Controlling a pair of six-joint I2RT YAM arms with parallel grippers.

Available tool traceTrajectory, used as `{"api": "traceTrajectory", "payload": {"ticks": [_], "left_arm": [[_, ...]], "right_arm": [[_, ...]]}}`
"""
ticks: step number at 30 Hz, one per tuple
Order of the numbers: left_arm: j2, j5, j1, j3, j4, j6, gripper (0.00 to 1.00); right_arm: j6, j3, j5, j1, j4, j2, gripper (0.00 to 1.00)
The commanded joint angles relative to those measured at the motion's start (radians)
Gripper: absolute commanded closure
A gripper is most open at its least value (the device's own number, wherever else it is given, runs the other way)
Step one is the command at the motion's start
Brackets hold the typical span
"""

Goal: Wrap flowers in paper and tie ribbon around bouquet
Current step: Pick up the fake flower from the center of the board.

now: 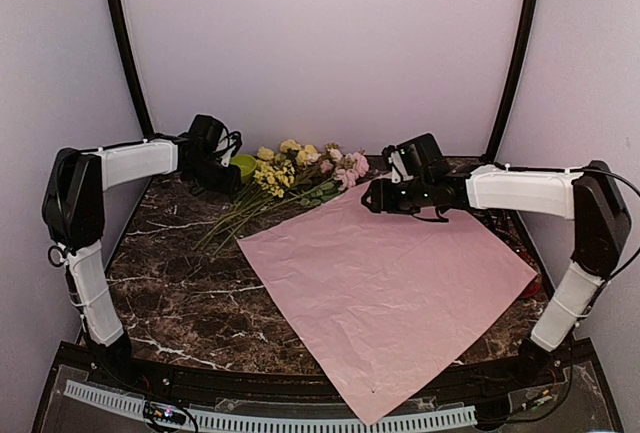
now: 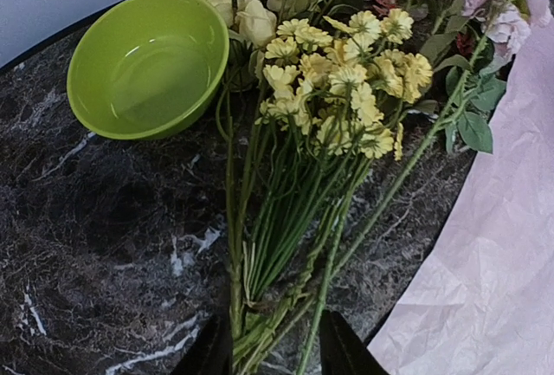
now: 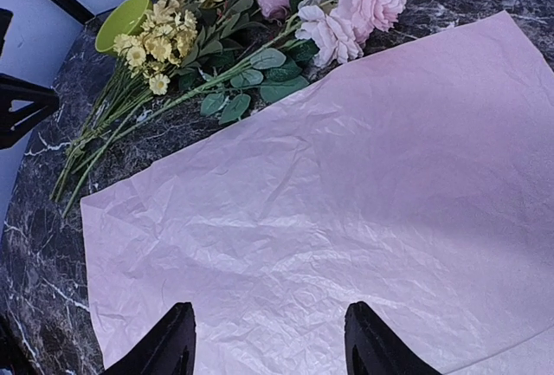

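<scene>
High rear overview of the table [image 1: 180, 303]; two close wrist views, both sharing the flowers [image 2: 346, 89].

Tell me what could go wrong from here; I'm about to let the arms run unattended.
1. The left gripper hovers near the middle of the thin stems of the flowers. Lifted from there, loose stems may slip out or droop.
2. The green bowl sits right beside the blooms and could get knocked along.
3. The paper overhangs the near edge of the table. A tug from the right gripper, open above it, may slide it off.
</scene>
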Motion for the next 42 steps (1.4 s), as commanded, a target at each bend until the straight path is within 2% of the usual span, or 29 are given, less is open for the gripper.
{"api": "traceTrajectory", "payload": {"ticks": [1,3,6,12,16,21,25,29,31,34,39,42], "left_arm": [[0.116,-0.034,0.007,0.112,-0.054,0.062,0.7],[0.173,-0.051,0.022,0.155,-0.067,0.054,0.75],[0.228,-0.046,0.033,0.204,-0.09,0.052,0.77],[0.256,-0.097,0.033,0.174,-0.075,0.065,0.78],[0.271,-0.109,0.032,0.167,-0.068,0.068,0.83],[0.274,-0.147,0.033,0.173,-0.066,0.086,0.82],[0.301,-0.185,0.036,0.198,-0.089,0.116,0.74],[0.344,-0.199,0.038,0.213,-0.101,0.122,0.72],[0.348,-0.175,0.038,0.211,-0.101,0.121,0.77],[0.337,-0.136,0.038,0.213,-0.105,0.113,0.99],[0.237,-0.064,0.03,0.174,-0.053,0.137,1.0],[0.156,-0.089,0.02,0.147,-0.024,0.152,1.0]], "right_arm": [[-0.044,-0.022,0.042,-0.001,-0.026,-0.037,0.41],[-0.043,-0.047,0.049,-0.001,-0.028,-0.048,0.41],[-0.04,-0.067,0.061,-0.002,-0.034,-0.057,0.4],[-0.04,-0.087,0.066,-0.002,-0.031,-0.065,0.39],[-0.04,-0.087,0.062,-0.002,-0.024,-0.057,0.39],[-0.035,-0.086,0.045,-0.002,-0.024,-0.052,0.39],[-0.034,-0.091,0.034,-0.002,-0.021,-0.048,0.39],[-0.028,-0.1,0.025,-0.002,-0.008,-0.046,0.39],[-0.028,-0.096,0.017,-0.002,-0.013,-0.043,0.39],[-0.025,-0.103,0.022,-0.002,-0.013,-0.051,0.39],[-0.029,-0.092,0.023,-0.002,-0.027,-0.048,0.38],[-0.03,-0.088,0.027,-0.002,-0.026,-0.042,0.38]]}}
